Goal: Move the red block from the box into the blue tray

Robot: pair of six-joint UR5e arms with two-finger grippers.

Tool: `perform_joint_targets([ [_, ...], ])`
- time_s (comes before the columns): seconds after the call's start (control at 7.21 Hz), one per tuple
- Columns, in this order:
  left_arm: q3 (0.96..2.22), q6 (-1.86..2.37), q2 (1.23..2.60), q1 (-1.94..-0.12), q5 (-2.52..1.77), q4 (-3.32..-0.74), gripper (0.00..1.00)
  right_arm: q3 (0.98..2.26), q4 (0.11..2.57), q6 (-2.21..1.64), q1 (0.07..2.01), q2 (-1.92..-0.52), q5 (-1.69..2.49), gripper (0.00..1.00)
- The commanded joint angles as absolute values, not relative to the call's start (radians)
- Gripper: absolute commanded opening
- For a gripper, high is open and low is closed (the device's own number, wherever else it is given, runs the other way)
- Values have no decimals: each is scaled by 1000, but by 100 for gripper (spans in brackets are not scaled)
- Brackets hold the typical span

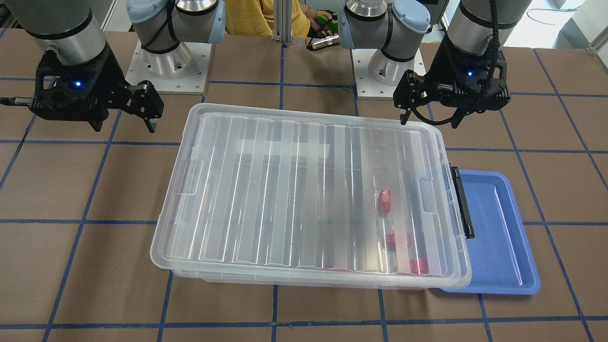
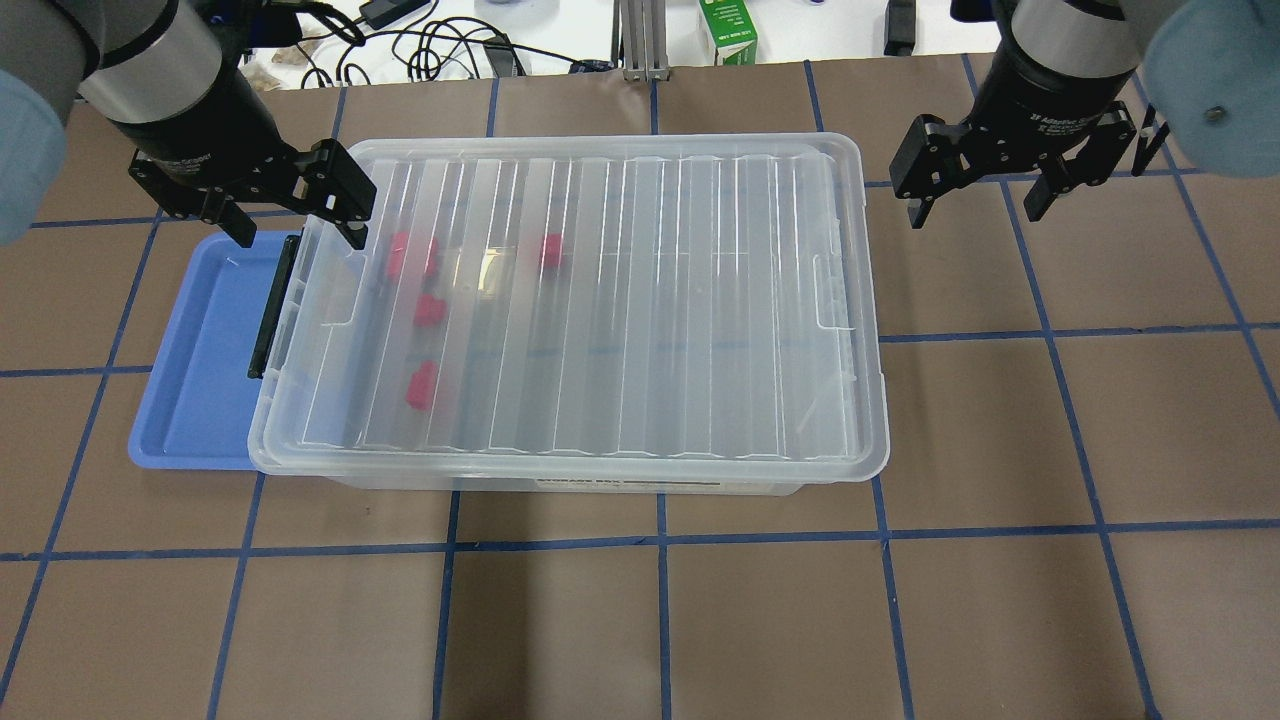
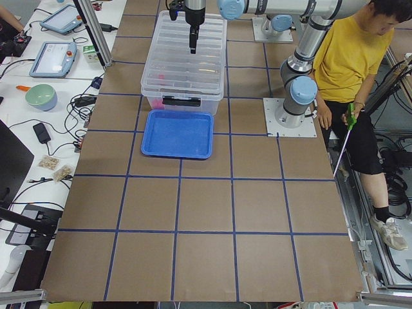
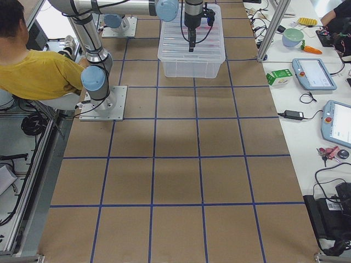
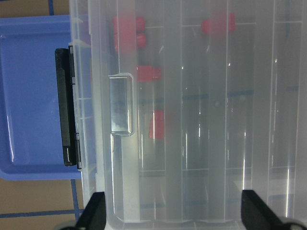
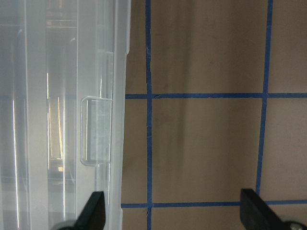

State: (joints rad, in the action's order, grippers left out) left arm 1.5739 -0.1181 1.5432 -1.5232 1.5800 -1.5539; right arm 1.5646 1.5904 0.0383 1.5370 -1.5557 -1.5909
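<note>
Box [image 2: 560, 468]: clear bin on the brown counter [image 2: 700, 620], ribbed lid [image 2: 650, 300] on, black latch [image 2: 275, 305] at one short end.
Red block [image 2: 423, 386]: inside the box near the latch end, with several others like it, all blurred by the lid.
Blue tray [image 2: 200, 380]: on the counter against the latch end, its edge hidden under the box rim.
Left claw [image 2: 298, 238]: spread wide, holding nothing, above the latch end.
Right claw [image 2: 975, 215]: spread wide, holding nothing, above the counter beside the opposite end.
</note>
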Motion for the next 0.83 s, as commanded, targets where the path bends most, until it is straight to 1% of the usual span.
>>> perform_joint_targets([
  [0.0, 1574, -118, 1543, -1523, 1580, -1554, 100, 1565, 1591, 38, 1537, -1555, -1589, 100],
  [0.28, 1574, -118, 1543, -1523, 1580, -1554, 100, 1565, 1586, 49, 1537, -1555, -1580, 100],
  [0.69, 1572, -118, 1543, -1523, 1580, -1554, 100, 1566, 1595, 40, 1536, -1513, -1577, 100],
])
